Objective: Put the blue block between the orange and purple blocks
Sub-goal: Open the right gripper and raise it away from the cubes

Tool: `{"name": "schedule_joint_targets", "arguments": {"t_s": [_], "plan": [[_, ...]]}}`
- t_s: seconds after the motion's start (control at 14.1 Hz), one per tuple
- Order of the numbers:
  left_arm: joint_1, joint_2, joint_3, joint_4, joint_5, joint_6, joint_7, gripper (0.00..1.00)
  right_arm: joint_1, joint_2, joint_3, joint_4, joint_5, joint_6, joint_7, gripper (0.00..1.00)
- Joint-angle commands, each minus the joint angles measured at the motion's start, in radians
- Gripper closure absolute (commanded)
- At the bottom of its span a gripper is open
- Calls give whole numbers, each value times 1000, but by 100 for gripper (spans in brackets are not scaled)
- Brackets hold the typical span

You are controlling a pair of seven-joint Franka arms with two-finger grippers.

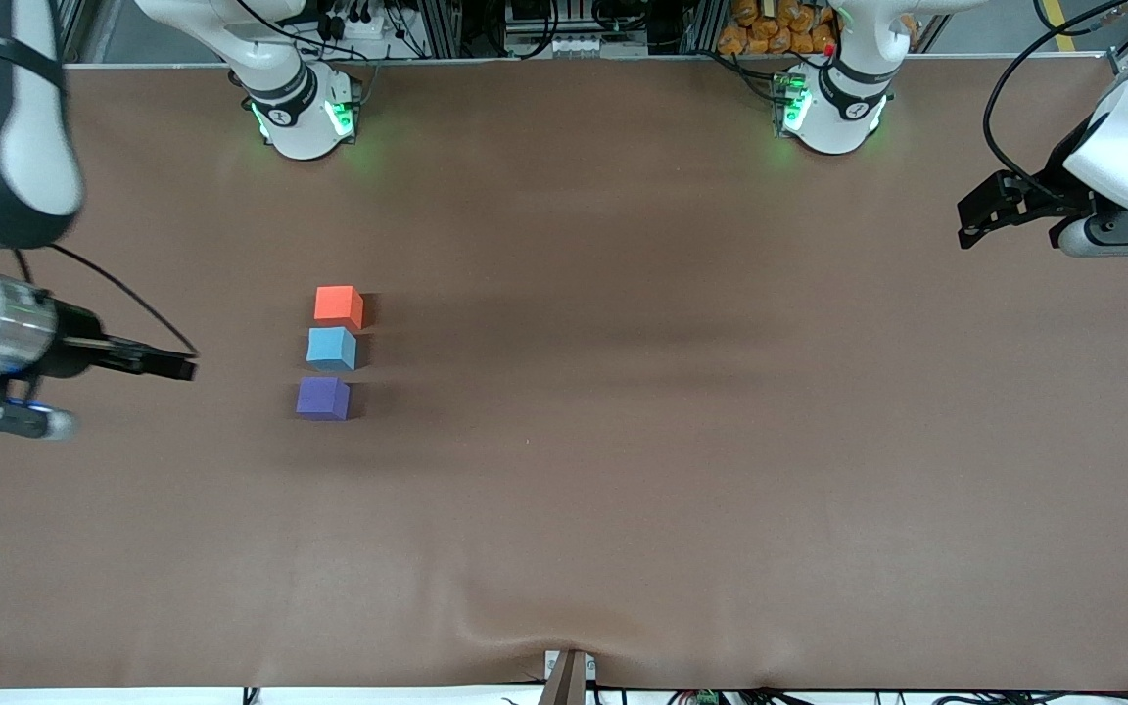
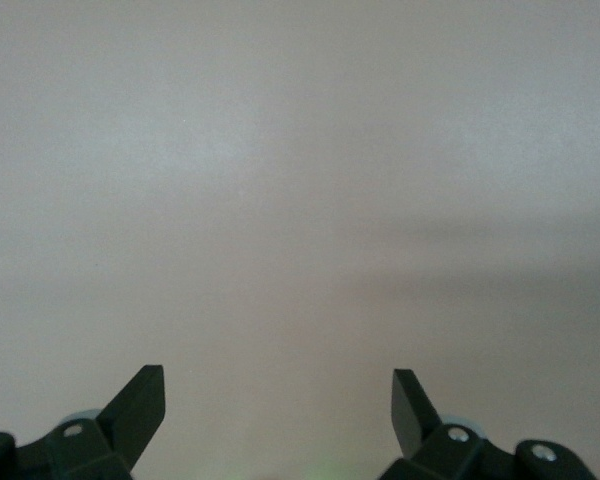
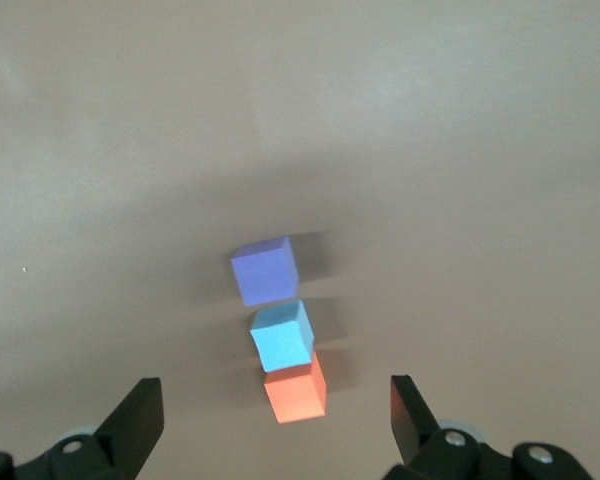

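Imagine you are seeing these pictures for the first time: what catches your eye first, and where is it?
Three small cubes in a short row on the brown table, toward the right arm's end: the orange block farthest from the front camera, the blue block between, the purple block nearest. The right claw hangs open over the table beside the row, and the left claw waits open at the left arm's end.

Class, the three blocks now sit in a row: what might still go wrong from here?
The blue block sits close between the orange block and the purple block, so any nudge could break the row. The open right claw is nearest; a careless sweep might hit them. The left claw waits far off.
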Motion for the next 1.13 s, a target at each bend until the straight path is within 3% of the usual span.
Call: {"name": "schedule_joint_targets", "arguments": {"t_s": [0.0,0.21,0.43,0.71,1.06], "plan": [[0,4,-2,10,2,5,-12,0,-44,12,17,65,5,-53,-8,0],[0,3,-2,9,2,5,-12,0,-35,-20,17,116,-53,-78,-5,0],[0,4,-2,9,2,5,-12,0,33,-74,27,139,-237,-141,-6,0],[0,4,-2,9,3,5,-12,0,24,-163,21,118,-248,-172,-92,0],[0,4,-2,10,3,5,-12,0,-30,-259,20,12,-243,-164,-150,0]]}}
